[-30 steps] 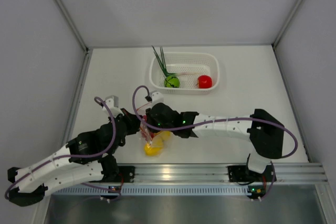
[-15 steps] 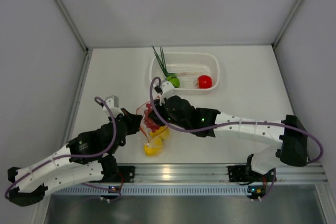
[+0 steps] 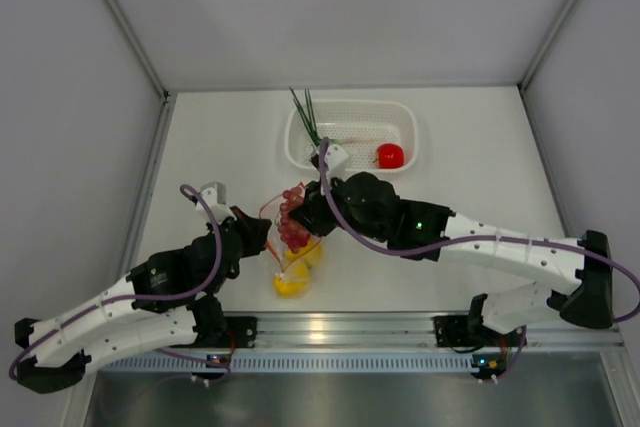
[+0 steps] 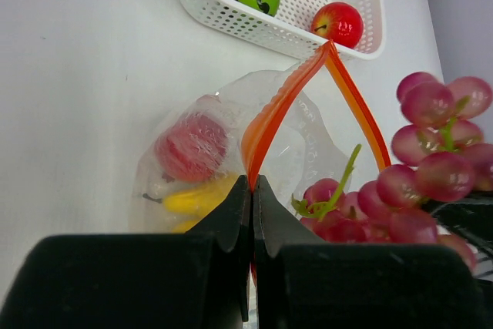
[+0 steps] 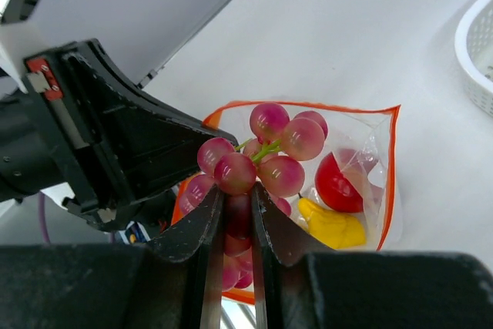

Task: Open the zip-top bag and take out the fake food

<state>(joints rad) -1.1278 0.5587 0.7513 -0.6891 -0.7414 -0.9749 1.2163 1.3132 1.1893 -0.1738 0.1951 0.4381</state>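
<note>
With our left claw (image 4: 252, 184) we pinch the crinkly clear bag (image 4: 308, 140) by its orange zip strip (image 4: 279, 107). Our right claw (image 5: 237, 199) clamps glossy purplish grapes (image 5: 266, 152) at the gaping mouth; a red ball (image 5: 339, 182) and yellow pieces (image 5: 335, 229) lie inside.
</note>
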